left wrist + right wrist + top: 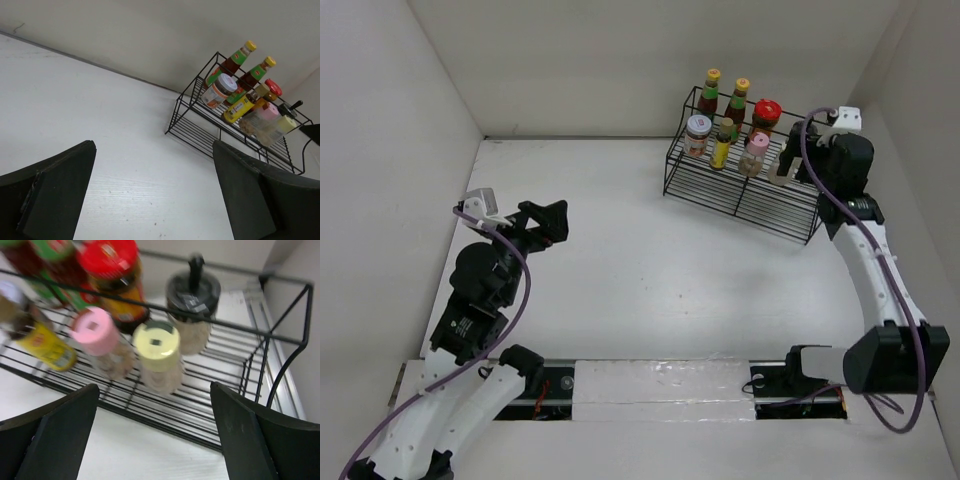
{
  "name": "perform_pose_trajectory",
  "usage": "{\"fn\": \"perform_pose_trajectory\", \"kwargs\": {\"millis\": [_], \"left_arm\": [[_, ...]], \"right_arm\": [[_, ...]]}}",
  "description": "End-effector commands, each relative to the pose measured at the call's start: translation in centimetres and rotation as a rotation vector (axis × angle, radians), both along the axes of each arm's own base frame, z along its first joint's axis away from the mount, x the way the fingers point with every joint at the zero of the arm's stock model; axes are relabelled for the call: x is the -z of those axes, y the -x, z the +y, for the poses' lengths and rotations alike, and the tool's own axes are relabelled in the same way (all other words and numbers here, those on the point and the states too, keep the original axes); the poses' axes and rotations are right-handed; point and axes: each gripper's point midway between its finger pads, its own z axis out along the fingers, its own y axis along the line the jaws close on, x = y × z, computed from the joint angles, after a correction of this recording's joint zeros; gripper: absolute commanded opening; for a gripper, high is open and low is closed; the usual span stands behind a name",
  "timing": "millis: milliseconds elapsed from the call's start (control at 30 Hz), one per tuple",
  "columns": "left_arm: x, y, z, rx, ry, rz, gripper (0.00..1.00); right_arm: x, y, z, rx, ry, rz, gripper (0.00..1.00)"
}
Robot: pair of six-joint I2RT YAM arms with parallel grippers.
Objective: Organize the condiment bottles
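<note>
Eight in count: condiment bottles (723,143), all upright in the black wire rack (740,195) at the far right of the table (620,260).
Right gripper (155,387): fingers spread wide, nothing between them, poised at the rack's right end.
Left gripper (545,222): fingers spread, empty, well apart from the rack.
Key relation: the cream-capped shaker (156,342) stands straight ahead of the right gripper, long axis vertical, with the pink-capped shaker (95,332) just beside it and the dark-capped shaker (192,290) behind.
Nearer arm: right, by far.
Judgement: little sorting appears left.
Obscured: in the overhead view the right arm covers the dark-capped shaker. The right wrist view is blurred, and labels are unreadable.
</note>
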Motion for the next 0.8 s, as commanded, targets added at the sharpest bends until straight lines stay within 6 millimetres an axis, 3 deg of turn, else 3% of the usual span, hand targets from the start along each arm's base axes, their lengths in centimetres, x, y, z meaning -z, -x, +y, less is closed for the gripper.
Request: {"fn": "perform_pose_trajectory", "kwargs": {"millis": [0,33,67,100,200,233,300,367,400,433,467,600,633,767], "left_arm": [[-1.0,-0.5,-0.8,0.03,-0.003,-0.03,0.99],[-1.0,-0.4,-0.9,0.039,-0.003,-0.03,0.99],[-1.0,-0.4,-0.9,0.039,-0.003,-0.03,0.99],[-1.0,-0.4,-0.9,0.039,-0.003,-0.03,0.99],[-1.0,-0.4,-0.9,0.039,-0.012,-0.031,0.99],[-0.7,-0.6,-1.0,0.039,-0.016,-0.023,0.99],[-0.5,-0.8,-1.2,0.048,-0.02,-0.015,0.99],[-0.5,-0.7,-1.4,0.059,-0.021,-0.015,0.99],[-0.5,-0.7,-1.4,0.059,-0.021,-0.015,0.99],[-0.5,-0.7,-1.4,0.059,-0.021,-0.015,0.99],[-0.7,-0.8,-1.5,0.059,-0.021,-0.015,0.99],[-1.0,-0.6,-1.4,0.059,-0.016,-0.025,0.99],[-1.0,-0.6,-1.4,0.059,-0.016,-0.025,0.99],[-1.9,0.0,-1.2,0.067,-0.024,-0.055,0.99]], "right_arm": [[-9.0,2.5,2.6,-0.06,-0.001,-0.262,0.98],[-8.8,3.2,3.4,-0.081,0.005,-0.27,0.99],[-10.3,4.4,4.2,-0.107,0.013,-0.328,0.99],[-10.4,5.1,5.8,-0.167,0.004,-0.341,0.99],[-8.6,7.0,11.6,-0.381,0.012,-0.333,0.99],[-7.8,8.4,15.6,-0.551,-0.002,-0.327,0.99],[-4.9,10.2,19.6,-0.744,0.007,-0.282,0.99],[-2.7,13.5,24.8,-0.966,-0.009,-0.242,0.99],[-0.1,14.5,26.1,-1.012,-0.013,-0.18,0.99],[0.5,15.4,27.3,-1.047,-0.006,-0.184,0.99],[3.3,17.1,29.4,-1.119,-0.006,-0.133,0.99],[7.5,20.4,32.7,-1.204,-0.011,-0.089,0.99],[9.6,20.6,32.7,-1.189,-0.002,-0.046,0.99],[11.6,19.7,33.1,-1.11,0.01,-0.058,0.99]]}}
